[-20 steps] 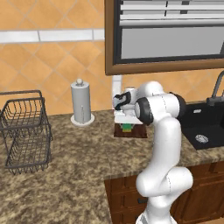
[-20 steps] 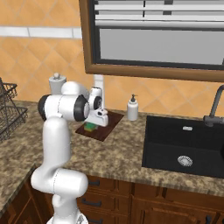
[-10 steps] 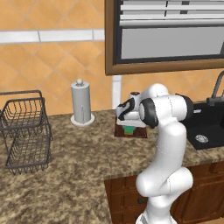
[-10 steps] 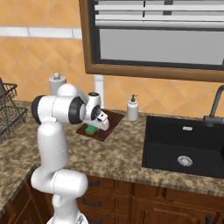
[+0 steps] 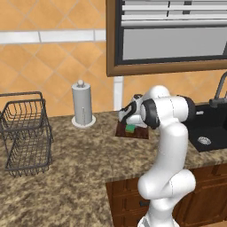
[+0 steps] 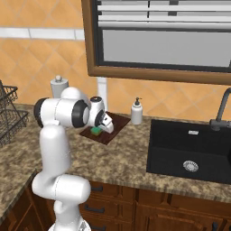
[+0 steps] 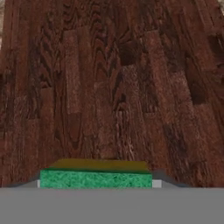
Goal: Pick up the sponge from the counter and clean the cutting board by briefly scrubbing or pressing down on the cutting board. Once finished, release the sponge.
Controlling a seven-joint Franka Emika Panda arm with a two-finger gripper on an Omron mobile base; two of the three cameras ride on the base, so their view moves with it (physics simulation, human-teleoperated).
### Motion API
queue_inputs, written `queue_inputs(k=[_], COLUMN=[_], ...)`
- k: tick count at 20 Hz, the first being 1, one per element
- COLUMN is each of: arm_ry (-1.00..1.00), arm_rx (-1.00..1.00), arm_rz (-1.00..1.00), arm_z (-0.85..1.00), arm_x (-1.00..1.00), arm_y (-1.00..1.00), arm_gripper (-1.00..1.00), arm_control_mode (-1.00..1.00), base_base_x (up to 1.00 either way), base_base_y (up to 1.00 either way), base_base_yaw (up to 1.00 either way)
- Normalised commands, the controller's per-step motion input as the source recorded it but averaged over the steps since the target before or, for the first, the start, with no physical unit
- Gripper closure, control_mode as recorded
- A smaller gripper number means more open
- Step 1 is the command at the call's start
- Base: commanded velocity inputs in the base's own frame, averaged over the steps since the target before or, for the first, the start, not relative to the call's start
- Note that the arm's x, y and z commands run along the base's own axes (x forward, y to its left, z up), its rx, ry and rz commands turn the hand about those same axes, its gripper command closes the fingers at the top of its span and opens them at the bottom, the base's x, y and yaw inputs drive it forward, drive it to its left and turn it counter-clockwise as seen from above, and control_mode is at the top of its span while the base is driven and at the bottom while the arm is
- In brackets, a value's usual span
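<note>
The two-finger gripper [image 6: 106, 128] is clamped on the small green-topped, yellow-based sponge [image 7: 96, 176], pressing it onto the dark reddish-brown wooden cutting board [image 7: 109, 83], whose grain runs ahead; the board lies at the granite counter's [image 5: 66, 177] back edge.

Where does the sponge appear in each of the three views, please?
Left base view: the sponge lies on the board, right of centre, just below the tool.
Right base view: the green block sits left of centre on the board, beside the white hand.
Hand view: it spans the bottom centre, green face over a yellow layer, with wood grain above.
Shared landmark: the board.
</note>
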Motion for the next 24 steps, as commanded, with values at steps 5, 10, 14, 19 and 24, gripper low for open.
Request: queue_inputs(k=[5, 10, 14, 19, 24], arm_ry=[-0.09, -0.14, -0.26, -0.26, -0.02], arm_rx=[0.0, 0.0, 0.0, 0.0, 0.03], arm_rz=[-0.26, -0.25, -0.24, -0.24, -0.23], arm_z=[-0.38, -0.56, -0.62, -0.79, -0.43], arm_x=[0.36, 0.23, 0.13, 0.05, -0.04], arm_y=[-0.07, -0.34, -0.36, -0.51, -0.75], arm_gripper=[1.0, 1.0, 1.0, 1.0, 1.0], arm_control_mode=[-1.0, -1.0, -1.0, -1.0, -1.0], base_base_x=[0.0, 0.0, 0.0, 0.0, 0.0], base_base_y=[0.0, 0.0, 0.0, 0.0, 0.0], base_base_yaw=[0.0, 0.0, 0.0, 0.0, 0.0])
